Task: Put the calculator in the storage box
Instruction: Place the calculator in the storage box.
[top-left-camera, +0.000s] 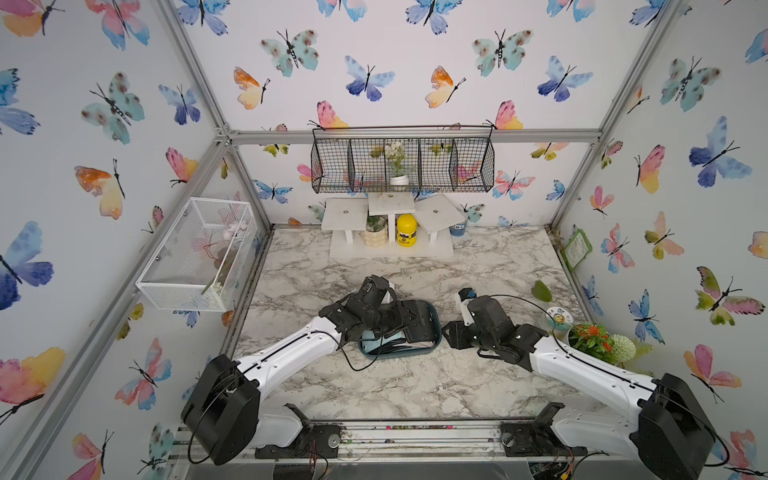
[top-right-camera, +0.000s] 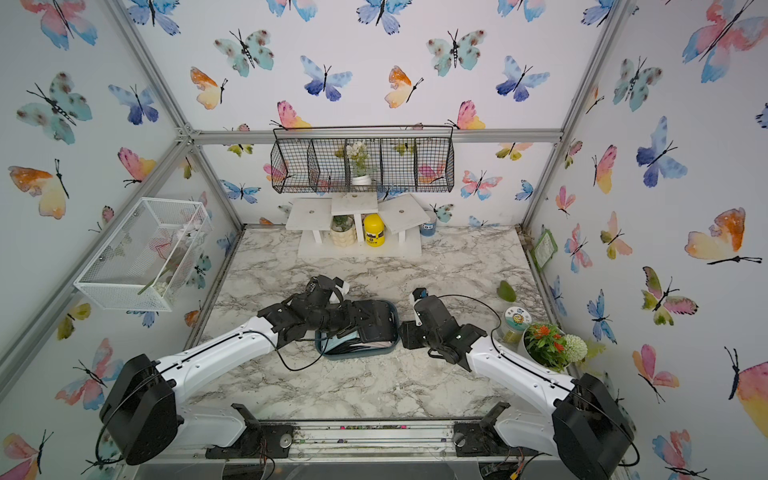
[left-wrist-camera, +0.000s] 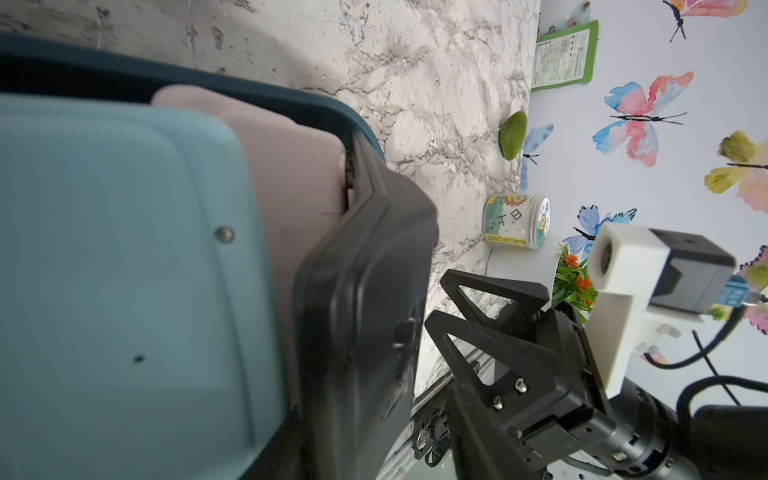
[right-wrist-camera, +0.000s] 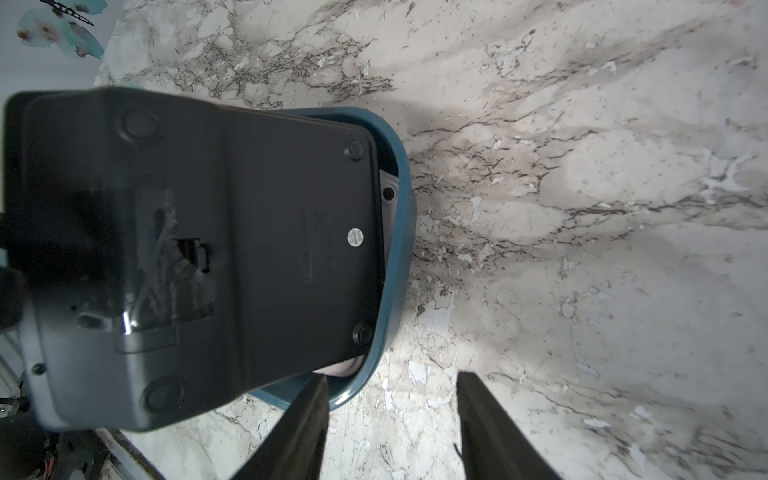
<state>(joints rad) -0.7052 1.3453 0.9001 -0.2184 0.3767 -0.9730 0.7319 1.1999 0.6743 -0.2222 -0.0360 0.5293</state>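
Since the black calculator (top-left-camera: 417, 323) lies back-up over the right half of the storage box (top-left-camera: 395, 354) in both top views, we judge the placing step close to done. The left gripper (top-left-camera: 392, 320) hangs over the box beside the calculator. Its jaws are open, but from here we cannot tell just how far or whether they are still moving. The right gripper (top-left-camera: 452, 334) sits just beside the box's right end, low over the worktop (top-left-camera: 374, 395), spread and empty. A light blue case (top-left-camera: 374, 344) shows in the box's left half. Farther off, the black wire basket (top-left-camera: 403, 166) holds a small potted plant, and the white mesh basket (top-left-camera: 195, 253) holds what looks like a pale flower.

From the left wrist, we see the light blue case filling the near field and a pink slab (left-wrist-camera: 286, 166) under it. Beyond them is the box's teal rim, with the calculator's black edge tilted against them. The left gripper's own fingers show dark at the bottom edge.

From the right wrist, the calculator's underside faces up. Its far end is inside the rim, and its near end rides higher, over the rim as far as we can judge. The right gripper's fingers (right-wrist-camera: 299, 424) stand apart with bare worktop between them.

Next, we think, the left arm must rise straight clear without dragging the calculator. A light push may be needed to seat it flat.
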